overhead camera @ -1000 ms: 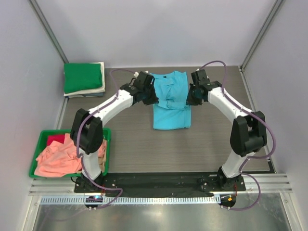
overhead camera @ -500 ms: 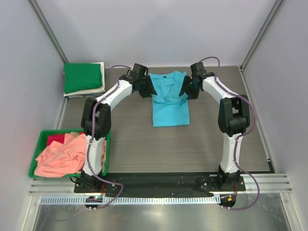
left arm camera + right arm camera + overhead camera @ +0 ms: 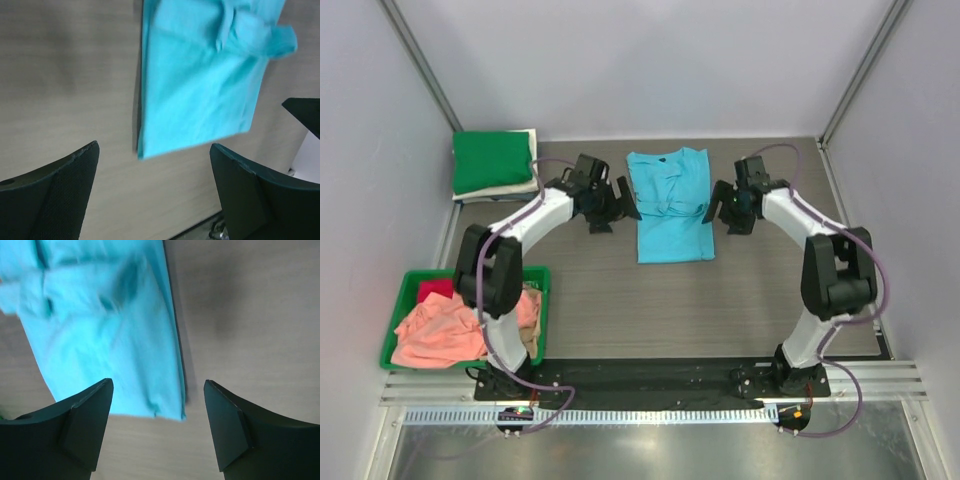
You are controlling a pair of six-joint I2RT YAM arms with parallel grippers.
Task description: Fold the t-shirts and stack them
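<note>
Plainly, the sky-blue t-shirt lies flat on the bench as a narrow, partly folded panel. Its collar end points away from the arm bases, and a bunched ridge of cloth runs across its middle. The left fingers stand wide apart just off the shirt's left edge and hold nothing. The right fingers stand equally apart just off its right edge, also empty.

The likeliest trouble is that ridge. If the next fold is laid over it, the bundle probably comes out lumpy and sits crooked on the pile. A second risk is the grip itself. Both wrist views show layered edges, so a pinch that catches only the top layer would peel the fold open instead of lifting the whole panel. With the fingers this close to the hems, a low sideways sweep could also snag an edge and drag the shirt askew.

The folded green t-shirt on a cream one sits well to the left of the blue shirt. That is a long carry, and loose layers may sag on the way. Farther left and nearer the bases, the green bin holds a crumpled salmon-pink t-shirt and a red one.
</note>
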